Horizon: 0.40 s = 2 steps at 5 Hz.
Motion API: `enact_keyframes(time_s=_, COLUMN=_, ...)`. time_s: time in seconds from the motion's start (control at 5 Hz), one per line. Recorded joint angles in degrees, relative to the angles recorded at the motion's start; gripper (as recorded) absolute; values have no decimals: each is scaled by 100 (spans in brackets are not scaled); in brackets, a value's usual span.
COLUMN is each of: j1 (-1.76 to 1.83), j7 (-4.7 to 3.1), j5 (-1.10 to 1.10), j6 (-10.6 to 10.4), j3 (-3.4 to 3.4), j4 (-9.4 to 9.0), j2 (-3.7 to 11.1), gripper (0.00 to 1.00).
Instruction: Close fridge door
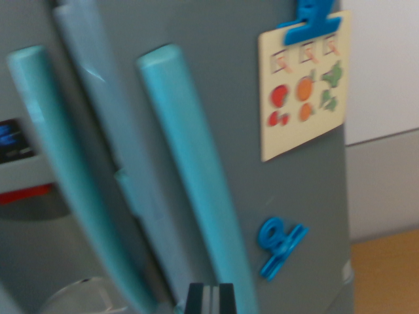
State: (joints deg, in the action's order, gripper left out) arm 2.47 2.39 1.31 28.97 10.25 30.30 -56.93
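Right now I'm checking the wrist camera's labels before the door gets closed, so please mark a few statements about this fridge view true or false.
1. The fridge door handles are teal. True: the right-hand handle and the left one are both teal.
2. A red clip holds the picture card. False: the clip on the card is blue.
3. A blue percent-sign magnet sits below the card. True.
4. The card shows only numbers. False: it shows red, orange and green fruit or vegetable drawings.
5. The hand grips a handle. False: only its dark tip shows at the bottom edge, and no grip is visible.
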Motion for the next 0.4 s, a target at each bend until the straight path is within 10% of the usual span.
enact_keyframes(time_s=0.2, j1=0, j7=0, j5=0, j6=-1, j3=85, j4=329, j2=490, gripper=100)
enact_keyframes(time_s=0.4, j1=0, j7=0, j5=0, j6=-1, j3=85, j4=329, j2=490, gripper=100)
